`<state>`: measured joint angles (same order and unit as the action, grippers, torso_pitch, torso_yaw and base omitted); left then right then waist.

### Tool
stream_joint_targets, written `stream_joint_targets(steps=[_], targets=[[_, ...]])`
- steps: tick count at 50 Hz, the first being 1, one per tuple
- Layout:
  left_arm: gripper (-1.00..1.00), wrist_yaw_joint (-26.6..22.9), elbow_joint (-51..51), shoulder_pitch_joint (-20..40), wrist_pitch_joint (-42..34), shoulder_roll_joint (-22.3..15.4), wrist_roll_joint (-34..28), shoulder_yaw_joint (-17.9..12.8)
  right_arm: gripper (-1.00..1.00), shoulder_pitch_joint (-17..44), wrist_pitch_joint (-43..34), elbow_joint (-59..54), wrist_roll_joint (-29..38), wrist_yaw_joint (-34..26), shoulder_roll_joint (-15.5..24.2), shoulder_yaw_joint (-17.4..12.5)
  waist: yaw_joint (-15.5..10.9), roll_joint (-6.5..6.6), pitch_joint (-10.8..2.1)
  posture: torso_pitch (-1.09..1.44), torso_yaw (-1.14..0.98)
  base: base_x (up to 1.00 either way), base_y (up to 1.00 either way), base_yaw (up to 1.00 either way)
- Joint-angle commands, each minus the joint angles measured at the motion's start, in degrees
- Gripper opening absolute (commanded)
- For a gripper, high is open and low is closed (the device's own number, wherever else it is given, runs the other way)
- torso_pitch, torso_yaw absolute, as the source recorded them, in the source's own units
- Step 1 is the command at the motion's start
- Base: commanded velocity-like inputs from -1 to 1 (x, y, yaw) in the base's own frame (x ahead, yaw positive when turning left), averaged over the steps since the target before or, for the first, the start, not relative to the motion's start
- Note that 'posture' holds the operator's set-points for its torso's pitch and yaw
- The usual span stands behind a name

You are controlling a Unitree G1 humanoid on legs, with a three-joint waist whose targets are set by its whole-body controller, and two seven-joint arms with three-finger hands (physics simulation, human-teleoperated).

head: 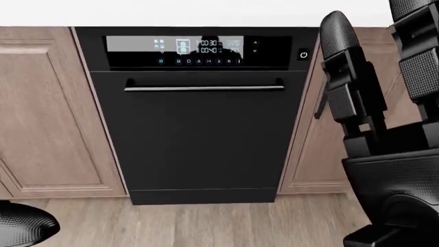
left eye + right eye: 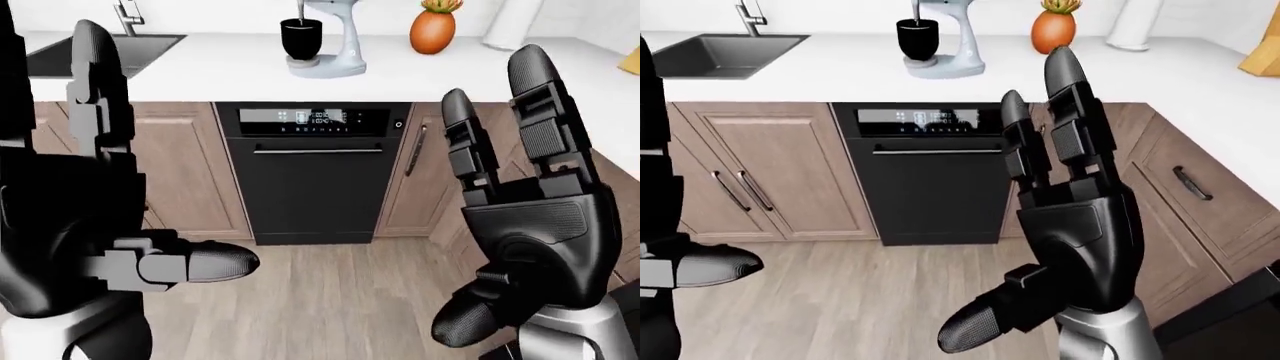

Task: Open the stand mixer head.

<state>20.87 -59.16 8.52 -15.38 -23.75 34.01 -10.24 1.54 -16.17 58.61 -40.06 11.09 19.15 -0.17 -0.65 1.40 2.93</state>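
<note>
Well, both hands are raised with fingers spread and holding nothing: the left hand (image 2: 90, 225) at the left-eye view's left, the right hand (image 2: 535, 217) at its right. Beyond the fingertips, the stand mixer (image 2: 325, 41) sits on the smooth white counter (image 2: 200, 71), pale grey with a black bowl, head down. Open wood-plank floor (image 2: 330, 300) lies between the fingers and the black dishwasher (image 2: 310, 172), whose bar handle runs under a lit panel. Just right of the mixer stands an orange, pineapple-like ornament (image 2: 433, 28); left of it, a dark sink (image 2: 100, 52). Wood-grain cabinets (image 2: 780, 169) flank the dishwasher.
</note>
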Motion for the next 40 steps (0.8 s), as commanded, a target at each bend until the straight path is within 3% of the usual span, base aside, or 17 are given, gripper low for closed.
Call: stream_joint_targets(steps=[1, 6, 9, 16, 18, 20, 21, 22, 24, 25, 26, 28, 31, 33, 35, 37, 40], targets=[[1.00, -0.04, -0.84, 0.85, 0.95, -0.48, 0.01, -0.73, 1.00, 0.55, 1.62, 1.39, 0.64, -0.58, 0.19, -0.38, 0.14, 0.71, -0.35, 0.00, 0.00, 0.00, 0.03, 0.00], [1.00, -0.04, -0.84, 1.00, 0.80, -0.44, 0.02, -0.76, 1.00, 0.39, 2.50, 1.39, -0.28, -0.68, 0.14, -0.68, 0.31, 1.94, -0.98, 0.00, 0.00, 0.07, 0.03, 0.00], [1.00, -0.04, -0.84, 1.13, 0.75, -0.45, -0.02, -0.71, 1.00, -0.06, 3.10, 1.39, -0.24, -1.47, 0.69, -0.72, 1.94, 0.68, 2.87, 0.00, 0.00, 0.87, 0.07, 0.00], [1.00, 0.15, -0.84, 1.00, 1.13, -0.92, -0.13, -0.48, 1.00, 0.16, 1.80, 1.39, 4.60, -1.97, -1.93, -0.69, 3.78, -3.30, -0.25, 0.00, 0.00, 0.70, 0.09, 0.00], [1.00, 0.21, -0.84, 0.90, 1.31, -1.04, -0.16, -0.36, 1.00, 0.18, 1.52, 1.39, 4.86, -2.43, -2.28, -0.90, 2.84, -0.09, 0.29, 0.00, 0.00, 0.12, 0.00, 0.00], [1.00, 0.20, -0.84, 0.82, 1.42, -1.09, -0.17, -0.30, 1.00, -0.59, 2.55, 1.39, 2.69, -3.13, -1.28, -0.68, 4.05, -0.05, -0.95, 0.00, 0.00, 0.66, 0.16, 0.00], [1.00, 0.27, -0.84, 0.81, 1.50, -1.20, -0.12, -0.33, 1.00, -0.63, 2.68, 1.39, 2.96, -3.02, -1.12, -0.34, 4.28, -0.91, 1.21, 0.00, 0.00, 1.00, 0.30, 0.00], [1.00, 0.34, -0.84, 0.81, 1.54, -1.29, -0.02, -0.34, 1.00, -0.80, 3.00, 1.39, 3.14, -3.19, -0.99, -0.09, 4.35, -1.62, 1.32, 0.00, 0.00, 1.00, 0.30, 0.00], [1.00, 0.26, -0.84, 0.71, 1.57, -1.21, -0.13, -0.25, 1.00, -0.53, 2.57, 1.39, 4.58, -2.46, -1.40, 0.06, 3.84, -1.57, 0.02, 0.00, 0.00, 0.89, 0.36, 0.00], [1.00, 0.25, -0.84, 0.69, 1.59, -1.19, -0.10, -0.24, 1.00, -0.39, 2.30, 1.39, 4.44, -2.26, -1.45, -0.07, 3.26, -0.30, -0.90, 0.00, 0.00, 0.68, 0.22, 0.00], [1.00, 0.27, -0.84, 0.69, 1.63, -1.24, -0.12, -0.21, 1.00, -0.20, 2.13, 1.39, 4.27, -1.97, -1.50, -0.26, 2.51, 3.59, -1.83, 0.00, 0.00, 0.20, 0.00, 0.00], [1.00, 0.27, -0.84, 0.68, 1.62, -1.24, -0.09, -0.26, 1.00, -0.24, 2.57, 1.39, 3.61, -1.69, -1.10, -0.22, 1.66, 4.64, -0.49, 0.00, 0.00, 0.18, 0.00, 0.00], [1.00, 0.33, -0.84, 0.59, 1.80, -1.35, -0.13, -0.14, 1.00, -0.23, 2.62, 1.39, 2.53, -1.74, -0.98, -0.68, 0.19, 2.11, -1.66, 0.00, 0.00, 0.33, 0.00, 0.00], [1.00, 0.23, -0.84, 0.54, 1.73, -1.20, -0.20, -0.21, 1.00, -0.08, 2.50, 1.39, 2.61, -1.56, -1.09, -0.77, -0.76, -0.01, 2.37, 0.00, 0.00, 0.98, 0.00, 0.00], [1.00, 0.13, -0.84, 0.58, 1.63, -1.07, -0.27, -0.24, 1.00, 0.22, 1.59, 1.39, 3.73, -1.21, -1.79, -0.92, -1.05, -0.36, 1.77, 0.00, 0.00, 0.75, 0.00, 0.00], [1.00, -0.05, -0.84, 0.51, 1.62, -0.87, -0.50, -0.08, 1.00, 0.32, 1.53, 1.39, 3.22, -1.13, -1.87, -1.13, 0.36, -1.20, -1.14, 0.00, 0.00, 0.02, 0.00, 0.00], [1.00, -0.23, -0.84, 0.54, 1.47, -0.63, -0.65, -0.08, 1.00, 0.50, 1.47, 1.39, 2.48, -0.66, -1.72, -1.40, -0.19, -6.10, -2.29, 0.00, 0.00, 0.01, 0.00, 0.00]])
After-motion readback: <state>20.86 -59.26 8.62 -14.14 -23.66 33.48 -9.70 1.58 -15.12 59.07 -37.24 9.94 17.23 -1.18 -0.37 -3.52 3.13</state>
